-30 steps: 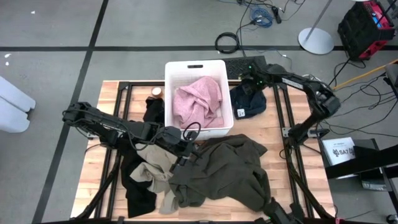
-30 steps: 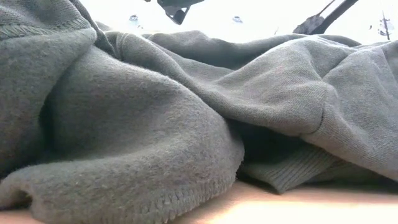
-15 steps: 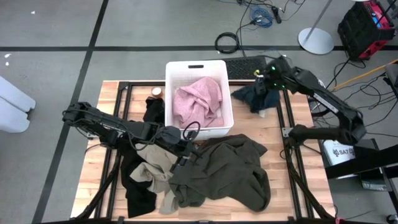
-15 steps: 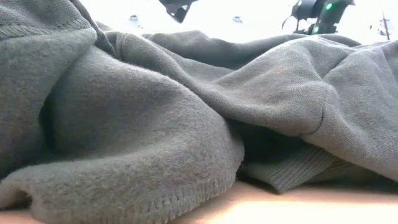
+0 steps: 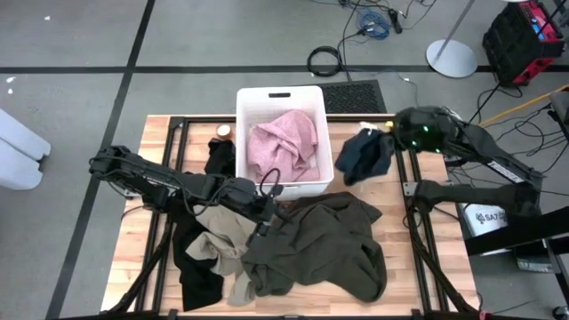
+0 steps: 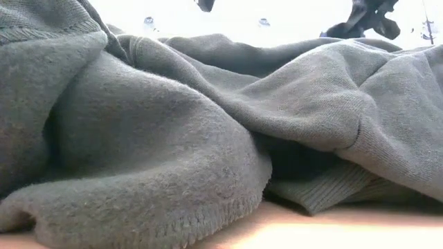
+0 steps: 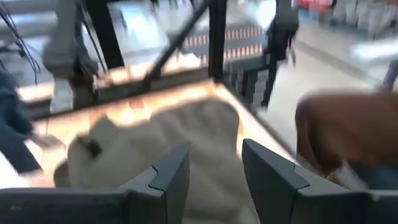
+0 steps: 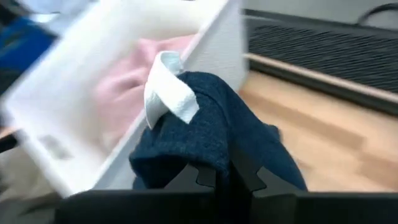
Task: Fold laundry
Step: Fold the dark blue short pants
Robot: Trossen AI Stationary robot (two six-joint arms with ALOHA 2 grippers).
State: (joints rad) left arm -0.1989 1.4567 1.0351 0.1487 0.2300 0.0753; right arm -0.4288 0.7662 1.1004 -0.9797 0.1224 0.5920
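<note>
A navy blue garment (image 5: 363,158) with a white label (image 8: 168,90) hangs right of the white bin (image 5: 283,100), with my right gripper (image 5: 392,140) shut on it. A pale pink garment (image 5: 284,142) lies in the bin. My left gripper (image 5: 267,212) is open over the heap at the table's middle. A beige-tan garment (image 7: 161,137) lies left of its fingers, by the left arm. The large olive-grey garment (image 5: 324,240) lies spread on the table's near half and fills the low view (image 6: 208,138). Black garments lie left of the bin (image 5: 220,156) and under the heap (image 5: 197,271). My right gripper pinches a bunched fold of the navy garment (image 8: 214,152) between its two shut fingers, slanting down from the table's right side. How many layers cannot be told. The garment hangs slack below and ahead of the fingers, lifted off the table (image 6: 367,17).
The white bin stands at the table's far middle, close beside the hanging navy garment. A small round thing (image 5: 223,132) lies left of the bin. Bare wood (image 5: 427,231) shows on the right of the table, between the black frame rails (image 5: 411,191).
My right gripper has risen and swung from behind the bin's right corner toward the table's right and near side, staying shut. The navy garment, which lay on the table, has been drawn up into a bunch and now hangs clear.
</note>
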